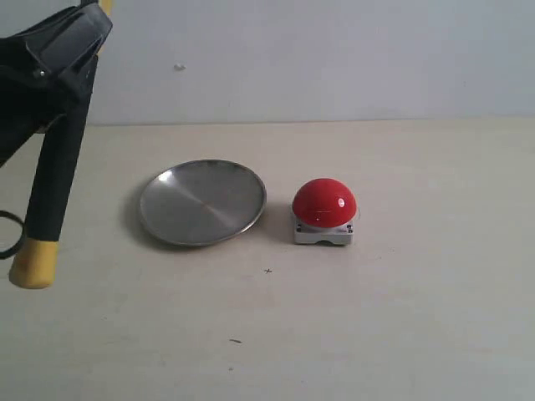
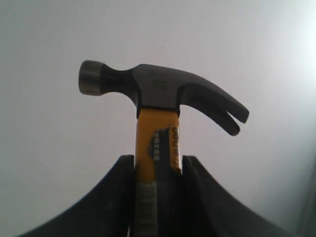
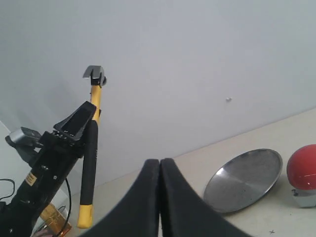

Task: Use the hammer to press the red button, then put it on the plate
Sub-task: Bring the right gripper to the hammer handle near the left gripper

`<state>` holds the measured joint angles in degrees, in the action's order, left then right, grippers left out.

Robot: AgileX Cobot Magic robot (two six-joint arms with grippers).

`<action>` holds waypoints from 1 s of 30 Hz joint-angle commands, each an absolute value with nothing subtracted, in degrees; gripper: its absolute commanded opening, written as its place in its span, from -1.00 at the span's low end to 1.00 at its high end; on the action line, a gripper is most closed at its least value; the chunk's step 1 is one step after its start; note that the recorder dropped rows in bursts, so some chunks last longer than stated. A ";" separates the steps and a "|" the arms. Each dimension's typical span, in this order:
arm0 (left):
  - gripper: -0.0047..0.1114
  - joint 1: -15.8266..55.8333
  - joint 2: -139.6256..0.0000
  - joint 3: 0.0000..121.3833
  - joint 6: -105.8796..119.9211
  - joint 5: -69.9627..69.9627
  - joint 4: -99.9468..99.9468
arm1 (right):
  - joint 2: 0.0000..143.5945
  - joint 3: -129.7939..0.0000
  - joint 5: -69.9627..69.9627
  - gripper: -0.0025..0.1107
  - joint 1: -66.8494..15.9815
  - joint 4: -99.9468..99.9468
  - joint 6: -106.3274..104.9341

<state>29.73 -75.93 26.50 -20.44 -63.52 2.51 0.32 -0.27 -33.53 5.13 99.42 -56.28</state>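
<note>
Beige table (image 1: 401,317), few dark specks, plain white wall (image 1: 334,58) behind; left fingers (image 2: 108,207) pinch hammer (image 2: 158,94) head-up, right fingers (image 3: 145,197) pressed together.

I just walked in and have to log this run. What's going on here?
The left gripper is shut on the hammer, gripping the handle near the head and holding it upright, head up, to the left of the plate. The plate is empty. The red button sits beside it on the table, and nothing touches either. The right gripper is shut and holds nothing.
</note>
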 commanded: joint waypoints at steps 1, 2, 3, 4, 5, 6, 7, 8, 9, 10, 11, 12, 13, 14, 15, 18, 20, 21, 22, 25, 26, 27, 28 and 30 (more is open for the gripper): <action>-0.92 32.62 -79.27 31.45 -17.30 -68.78 -1.05 | 2.49 -2.38 -29.97 -0.96 5.39 99.95 -59.03; -0.92 33.51 -79.52 32.52 -16.50 -68.44 -1.66 | 3.04 -3.69 -28.17 -0.96 5.39 99.95 -60.38; -0.92 34.53 -79.79 33.69 -15.50 -67.48 -3.03 | 3.81 -5.34 -26.32 -0.96 5.39 99.95 -61.90; -0.92 35.71 -79.82 34.72 -14.06 -66.00 -5.07 | 4.89 -7.33 -25.19 -0.96 5.39 99.95 -63.27; -0.92 36.89 -79.93 36.08 -12.13 -63.93 -7.51 | 6.37 -9.18 -25.08 -0.96 5.39 99.95 -64.47; -0.92 37.96 -79.93 37.49 -9.52 -61.96 -9.70 | 8.28 -11.71 -25.18 -0.96 5.39 99.95 -65.48; -0.92 38.74 -80.05 38.54 -7.42 -60.16 -11.36 | 10.65 -14.37 -25.67 -0.96 5.39 99.95 -66.39; -0.92 39.69 -80.06 39.73 -5.01 -58.95 -13.33 | 12.93 -16.44 -26.25 -0.96 5.39 99.95 -67.02; -0.92 40.56 -80.06 40.67 -3.09 -58.25 -15.41 | 16.76 -19.13 -27.73 -0.96 5.39 99.95 -67.92; -0.92 41.37 -80.06 41.30 -1.68 -58.25 -17.48 | 20.42 -20.93 -29.40 -0.96 5.39 99.95 -67.92; -0.92 42.50 -80.06 42.23 0.36 -58.50 -20.74 | 27.04 -23.03 -33.32 -0.96 5.39 99.95 -67.92; -0.92 42.84 -80.06 42.45 1.19 -58.50 -22.34 | 31.57 -23.68 -36.03 -0.96 5.39 99.95 -67.92; -0.92 43.16 -80.06 42.71 1.59 -58.64 -23.17 | 36.26 -23.93 -38.82 -0.96 5.39 99.95 -68.36; -0.92 43.27 -80.06 42.85 1.71 -58.64 -23.31 | 40.97 -23.93 -41.84 -0.96 5.39 99.95 -70.23; -0.92 43.41 -80.06 42.85 1.70 -58.99 -23.31 | 45.61 -23.93 -44.57 -0.96 5.39 99.95 -72.42; -0.92 43.41 -80.06 42.85 1.70 -58.93 -23.57 | 57.61 -23.93 -51.98 -0.93 5.39 99.95 -79.91; -0.92 43.41 -80.06 42.85 1.70 -59.42 -24.51 | 64.41 -24.05 -56.19 -0.84 5.39 99.95 -83.74; -0.92 43.41 -80.06 42.85 1.70 -59.66 -24.64 | 66.72 -24.27 -57.65 -0.79 5.39 99.95 -84.98; -0.92 43.41 -80.06 42.85 1.70 -59.80 -24.94 | 69.23 -24.56 -59.68 -0.75 5.39 99.95 -86.35; -0.92 43.41 -80.35 43.07 1.70 -59.83 -24.82 | 74.55 -26.48 -63.63 -0.58 4.20 99.95 -88.90; -0.92 43.41 -80.61 43.47 1.70 -59.43 -24.82 | 75.63 -27.52 -63.53 -0.53 2.90 99.95 -88.88; -0.92 43.41 -81.13 43.81 1.70 -59.04 -24.82 | 76.47 -28.77 -62.98 -0.48 1.34 99.95 -88.88; -0.92 43.41 -81.67 44.25 1.70 -58.76 -24.82 | 77.02 -29.86 -62.52 -0.45 -0.45 99.95 -88.88; -0.92 43.41 -83.01 45.08 1.70 -58.33 -24.82 | 77.90 -32.90 -61.18 -0.38 -4.33 99.95 -88.88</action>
<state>42.93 -82.03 43.29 1.29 -55.30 -25.61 76.62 -29.46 -60.96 -0.27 100.02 -87.76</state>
